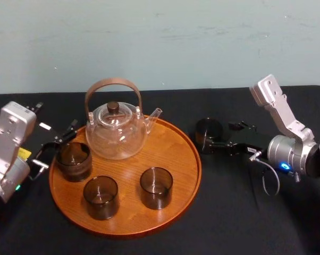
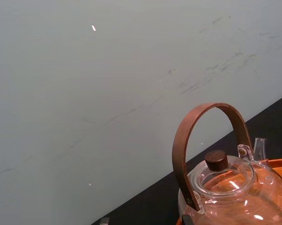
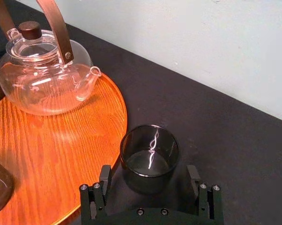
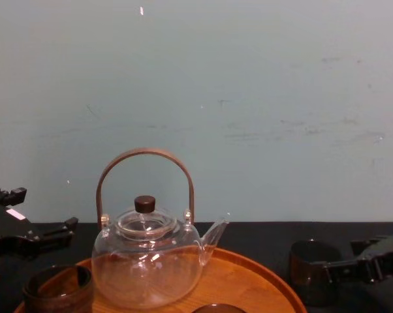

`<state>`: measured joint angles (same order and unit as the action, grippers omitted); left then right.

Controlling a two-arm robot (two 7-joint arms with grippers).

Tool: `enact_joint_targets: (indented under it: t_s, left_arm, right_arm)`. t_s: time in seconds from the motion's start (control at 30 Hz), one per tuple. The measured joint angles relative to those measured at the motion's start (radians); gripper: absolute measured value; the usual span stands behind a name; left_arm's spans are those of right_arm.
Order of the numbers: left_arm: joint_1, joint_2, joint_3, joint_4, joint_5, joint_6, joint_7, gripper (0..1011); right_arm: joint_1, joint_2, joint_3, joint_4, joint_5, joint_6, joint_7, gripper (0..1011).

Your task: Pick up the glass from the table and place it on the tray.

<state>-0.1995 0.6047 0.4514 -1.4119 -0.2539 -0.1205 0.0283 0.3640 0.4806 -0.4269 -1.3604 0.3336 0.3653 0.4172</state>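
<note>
Right of tray [image 3: 61, 154]: right gripper [image 3: 149, 173], fingers [image 3: 105, 177] spread, just short of glass [image 3: 149, 152].

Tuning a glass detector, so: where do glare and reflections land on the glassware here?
Right wrist view: a bright wavy streak inside the dark glass, standing just ahead of the open right pincer; white highlights across the teapot. Head view: the glass barely stands out from the black table; the left pincer sits by the tray. Chest view: small glints on the teapot's belly.
</note>
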Motion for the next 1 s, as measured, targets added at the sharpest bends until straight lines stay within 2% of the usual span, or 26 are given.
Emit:
enact_joint_targets:
  t_s: [0.57,1.0]
  left_arm:
    - [0.0,0.0,0.0,0.0,0.0,0.0,0.0,1001]
    - [0.0,0.0,0.0,0.0,0.0,0.0,0.0,1001]
  right_arm:
    - [0.058,-0.05,-0.014,0.09,-0.032,-0.016,0.017,1002]
    - [0.088,-0.074,-0.018,0.139,-0.051,-0.031,0.031,1002]
